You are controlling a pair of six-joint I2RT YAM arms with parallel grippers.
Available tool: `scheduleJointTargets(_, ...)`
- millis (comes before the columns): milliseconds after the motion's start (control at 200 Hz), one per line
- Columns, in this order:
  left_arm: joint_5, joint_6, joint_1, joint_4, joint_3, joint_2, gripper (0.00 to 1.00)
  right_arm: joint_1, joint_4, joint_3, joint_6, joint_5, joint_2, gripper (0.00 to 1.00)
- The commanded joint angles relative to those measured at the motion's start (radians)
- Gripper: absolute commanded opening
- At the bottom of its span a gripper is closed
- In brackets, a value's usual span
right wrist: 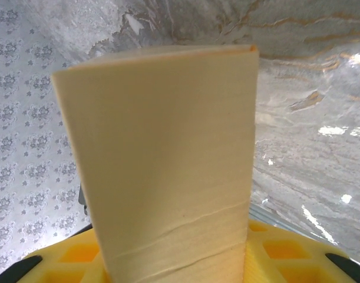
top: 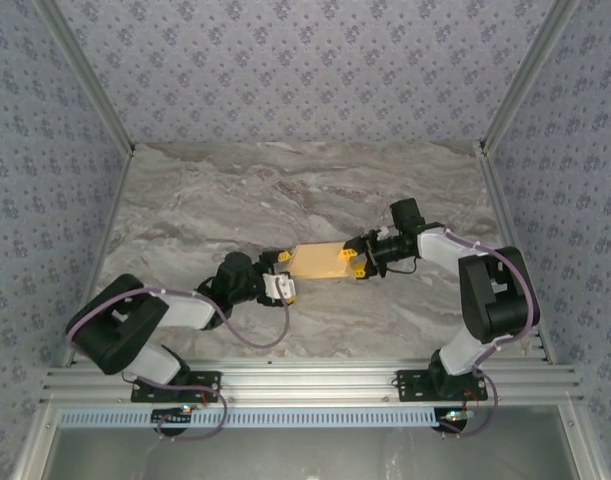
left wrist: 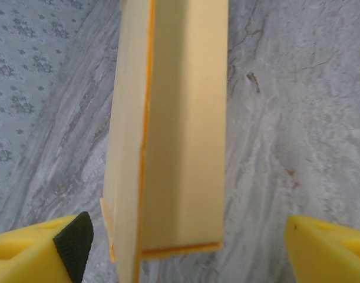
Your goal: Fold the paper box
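The paper box [top: 318, 262] is a pale yellow flat rectangular box with orange edges, hanging just above the marble table between my two grippers. My right gripper [top: 352, 260] is shut on its right end. In the right wrist view the box [right wrist: 162, 153] rises from between the yellow fingers [right wrist: 286, 250] of that gripper [right wrist: 174, 265]. My left gripper [top: 284, 276] is open around the box's left end. In the left wrist view the box's end [left wrist: 180, 147] sits between the spread yellow fingertips [left wrist: 327, 247] of the left gripper [left wrist: 185, 250], and neither fingertip touches it.
The marble table [top: 285, 190] stretches free behind and to both sides of the box. Patterned walls [top: 305, 60] close in the back and the sides. An aluminium rail [top: 305, 385] with both arm bases runs along the near edge.
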Motion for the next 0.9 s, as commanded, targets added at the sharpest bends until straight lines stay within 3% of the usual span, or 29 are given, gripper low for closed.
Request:
scheduleJointTargets(0, 0.021, -0.002, -0.002, 0.137, 0.045, 0.045, 0.79, 0.015, -0.008, -0.008, 0.064, -0.003, -0.042, 0.42)
scheduleJointTargets(280, 0.063, -0.041, -0.003, 0.123, 0.069, 0.062, 0.55, 0.019, 0.04, -0.057, 0.146, 0.029, -0.088, 0.42)
scheduleJointTargets(410, 0.062, -0.057, -0.002, 0.058, 0.081, 0.044, 0.51, 0.019, 0.053, -0.065, 0.169, 0.046, -0.103, 0.43)
scheduleJointTargets(485, 0.064, -0.075, -0.002, 0.011, 0.083, 0.015, 0.47, 0.018, 0.063, -0.07, 0.188, 0.045, -0.11, 0.48)
scheduleJointTargets(585, 0.067, -0.09, -0.003, -0.063, 0.096, -0.021, 0.45, 0.015, 0.039, -0.058, 0.166, 0.041, -0.114, 0.62)
scheduleJointTargets(720, 0.097, -0.107, -0.001, -0.303, 0.15, -0.093, 0.41, -0.017, -0.015, -0.053, 0.116, 0.05, -0.137, 0.74)
scheduleJointTargets(894, 0.151, -0.103, -0.001, -0.75, 0.285, -0.137, 0.45, -0.073, -0.147, -0.002, -0.095, 0.167, -0.237, 0.78)
